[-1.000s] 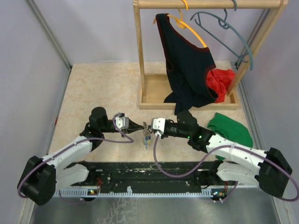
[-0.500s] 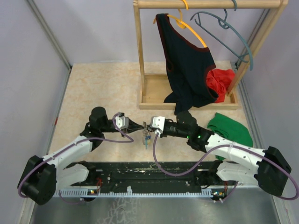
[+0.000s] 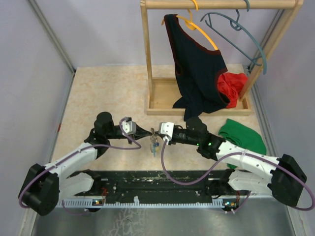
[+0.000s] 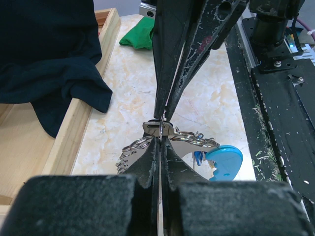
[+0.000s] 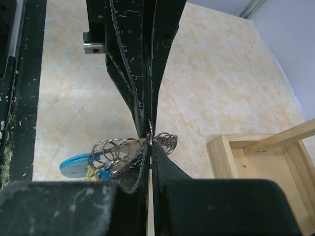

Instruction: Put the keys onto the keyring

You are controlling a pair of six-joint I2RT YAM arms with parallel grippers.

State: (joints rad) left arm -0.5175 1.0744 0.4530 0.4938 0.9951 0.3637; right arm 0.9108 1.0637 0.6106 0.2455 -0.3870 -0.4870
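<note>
Left wrist view: left jaws and right jaws clench the keyring (image 4: pixel 191 139) tip to tip, light-blue tag (image 4: pixel 224 162) at 4 o'clock, lower coils hidden.

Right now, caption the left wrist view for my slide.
Tip to tip, the left hand and right hand, both shut, pinch the keyring.

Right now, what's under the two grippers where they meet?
The keyring, with its wire coils and light-blue piece, and the table below it. The fingers cover where it is pinched and part of its coils.
</note>
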